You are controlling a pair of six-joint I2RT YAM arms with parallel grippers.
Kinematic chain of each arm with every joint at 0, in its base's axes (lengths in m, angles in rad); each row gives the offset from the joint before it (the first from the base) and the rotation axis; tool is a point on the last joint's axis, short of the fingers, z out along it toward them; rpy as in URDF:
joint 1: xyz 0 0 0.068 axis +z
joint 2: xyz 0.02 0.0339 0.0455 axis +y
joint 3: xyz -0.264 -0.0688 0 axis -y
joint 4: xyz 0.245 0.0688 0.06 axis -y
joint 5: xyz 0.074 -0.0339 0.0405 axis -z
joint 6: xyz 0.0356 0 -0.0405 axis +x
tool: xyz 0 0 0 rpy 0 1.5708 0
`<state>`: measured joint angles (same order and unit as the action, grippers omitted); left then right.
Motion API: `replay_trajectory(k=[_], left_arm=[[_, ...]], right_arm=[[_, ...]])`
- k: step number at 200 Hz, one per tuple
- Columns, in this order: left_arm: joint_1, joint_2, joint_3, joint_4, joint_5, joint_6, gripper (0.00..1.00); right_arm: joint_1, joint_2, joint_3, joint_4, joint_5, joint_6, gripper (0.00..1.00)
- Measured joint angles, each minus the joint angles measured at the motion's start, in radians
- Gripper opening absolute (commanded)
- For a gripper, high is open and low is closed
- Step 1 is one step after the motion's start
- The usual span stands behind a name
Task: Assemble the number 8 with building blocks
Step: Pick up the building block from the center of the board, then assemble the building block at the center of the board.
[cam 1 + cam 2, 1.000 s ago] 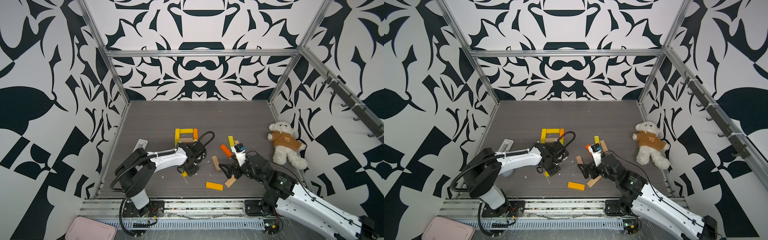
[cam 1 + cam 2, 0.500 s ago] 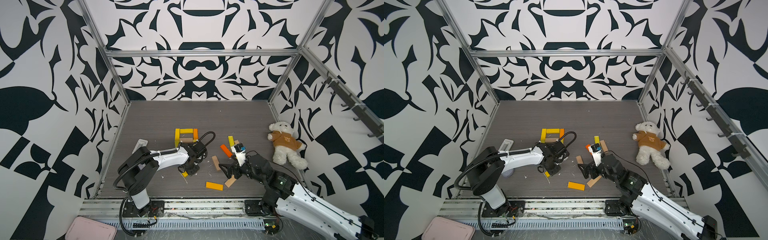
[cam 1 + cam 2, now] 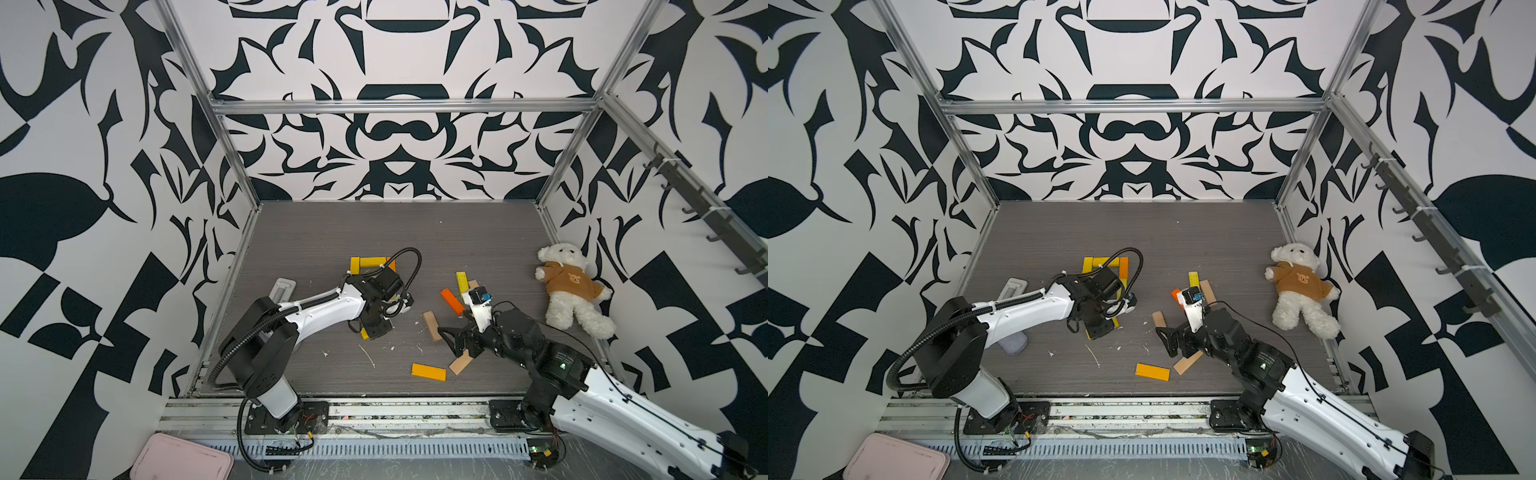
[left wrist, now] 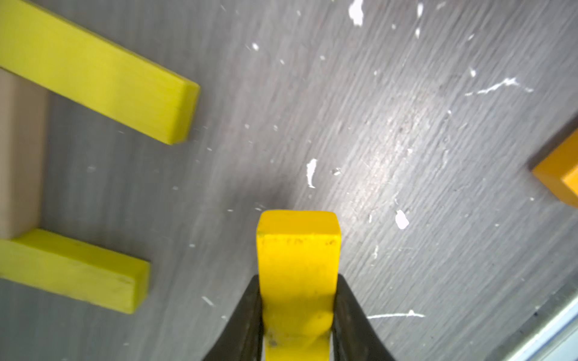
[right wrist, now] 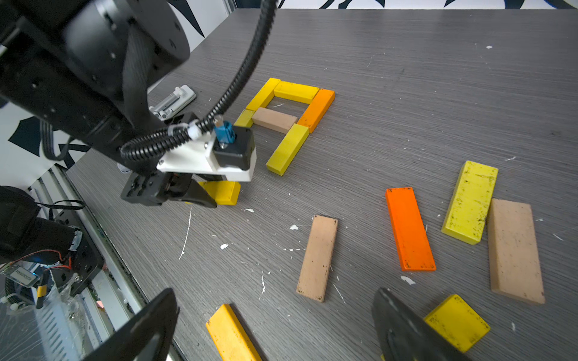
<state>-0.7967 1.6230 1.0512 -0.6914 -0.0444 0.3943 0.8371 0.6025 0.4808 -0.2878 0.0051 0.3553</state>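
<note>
closing is one change: over the last second the left gripper [image 4: 298, 278] has drawn its jaws in, and it now clamps the sides of a yellow block [image 4: 298, 247]. the left arm has also moved, and the right arm has hardly shifted.

farthest left, a pink tray [image 3: 180, 459] lies outside the table at the front corner, and a grey-white clip [image 3: 282, 289] lies near the left wall. next comes the unfinished figure, laid flat. a yellow upright [image 5: 264, 93], a yellow top bar [image 5: 295, 91], an orange upright [image 5: 317, 109] and a tan crossbar [image 5: 274, 119] close a square. nearer the robot, a yellow lower plank [image 5: 287, 150] carries on the orange side, and a yellow stub [image 5: 244, 118] shows on the other side, mostly hidden by the wrist. the clamped block hangs just in front of this figure, apart from it, low over the grey table [image 3: 332, 232]. whether it touches the surface i cannot tell.

further right lie loose planks, all flat: a tan plank [image 3: 431, 326], an amber plank [image 3: 428, 372] near the front edge, a second tan plank [image 3: 460, 365] partly under the right arm, a red-orange plank [image 3: 452, 301], and a scuffed yellow plank [image 3: 461, 282] beside a wide tan plank [image 5: 514, 250]. the right gripper [image 5: 275, 292] hovers over them, spread wide and holding nothing, with another yellow plank [image 5: 456, 322] just beside one finger. a white teddy bear [image 3: 569, 291] in a brown shirt lies by the right wall.
</note>
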Motion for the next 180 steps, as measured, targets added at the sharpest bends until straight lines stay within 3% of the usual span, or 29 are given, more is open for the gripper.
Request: replay_trajectory(k=[79,180], left_arm=[[0.125,0.049,0.116,-0.022,0.029,0.280,0.24],[0.161,0.108,0.117,0.118,0.111,0.418,0.26]], right_arm=[[0.000,0.006,0.000,0.000,0.003,-0.002,0.99],[0.000,0.011,0.000,0.000,0.004,-0.005,1.00]])
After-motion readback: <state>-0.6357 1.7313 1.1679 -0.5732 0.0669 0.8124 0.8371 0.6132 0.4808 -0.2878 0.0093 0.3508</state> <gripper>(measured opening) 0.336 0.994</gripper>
